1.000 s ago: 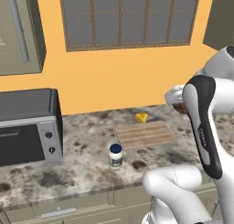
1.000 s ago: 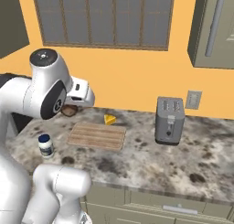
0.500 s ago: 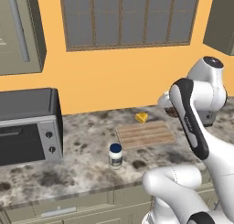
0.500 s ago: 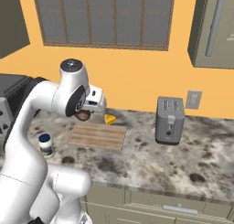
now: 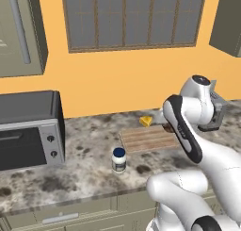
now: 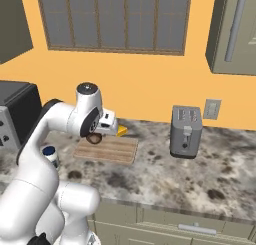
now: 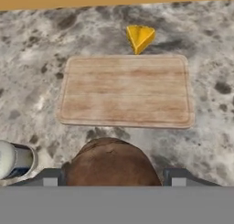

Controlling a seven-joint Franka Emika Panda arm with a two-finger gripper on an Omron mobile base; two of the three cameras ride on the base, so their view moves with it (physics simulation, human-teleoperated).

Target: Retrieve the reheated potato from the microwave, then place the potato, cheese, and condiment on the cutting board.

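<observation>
In the hand view the gripper (image 7: 109, 175) was closed on the potato (image 7: 109, 163), its two fingers set wide on either side of the brown lump, so that it hung ready to be lowered; by my judgement the potato was carried above the counter, just before the near edge of the cutting board (image 7: 125, 91), and was not yet placed; the condiment jar (image 7: 13, 160) stood on the granite counter (image 7: 27, 81) well off the board's near left corner, still to be fetched; the board itself lay bare, probably kept free for the three items; the cheese wedge (image 7: 139, 37) lay just behind the far edge, also waiting; farthest to the left stood the toaster oven (image 5: 29, 128).
</observation>
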